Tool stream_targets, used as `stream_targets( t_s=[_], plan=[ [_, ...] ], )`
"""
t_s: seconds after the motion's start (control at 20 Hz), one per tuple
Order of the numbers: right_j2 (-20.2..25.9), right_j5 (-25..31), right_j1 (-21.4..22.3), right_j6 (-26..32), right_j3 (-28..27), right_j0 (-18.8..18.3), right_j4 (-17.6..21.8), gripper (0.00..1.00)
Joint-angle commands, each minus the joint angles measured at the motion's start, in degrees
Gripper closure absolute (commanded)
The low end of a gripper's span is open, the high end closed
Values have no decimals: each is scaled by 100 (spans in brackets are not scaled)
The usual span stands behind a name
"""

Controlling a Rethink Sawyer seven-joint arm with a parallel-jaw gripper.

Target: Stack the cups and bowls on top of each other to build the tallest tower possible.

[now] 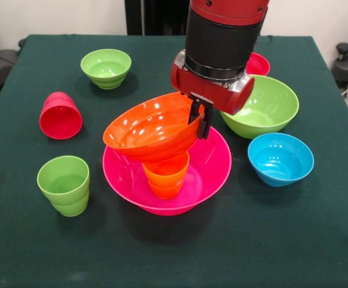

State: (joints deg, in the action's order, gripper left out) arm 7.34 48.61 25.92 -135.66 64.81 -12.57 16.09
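1. Inside the pink bowl [213,171] at the surface's [174,252] centre, an orange cup [165,175] stands upright.
2. Above it, the gripper [201,120] is clamped on the rim of the tilted orange bowl [150,127], which touches the cup.
3. Around lie a green cup [64,185], a red cup [60,116] on its side, a blue bowl [280,159] and two green bowls [269,108].

Inside the big pink bowl [213,174] an upright orange cup [165,176] is carrying the tilted large orange bowl [147,127], while green cup [64,185], toppled red cup [60,116], and blue bowl [280,158] are sitting around it.
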Motion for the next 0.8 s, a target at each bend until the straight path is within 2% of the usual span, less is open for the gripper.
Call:
stream_targets(
  t_s=[0.05,0.8],
  plan=[
    [336,365,-26,1093,-15,152,378,100],
    [353,210,-11,1013,58,155,352,100]
  ],
)
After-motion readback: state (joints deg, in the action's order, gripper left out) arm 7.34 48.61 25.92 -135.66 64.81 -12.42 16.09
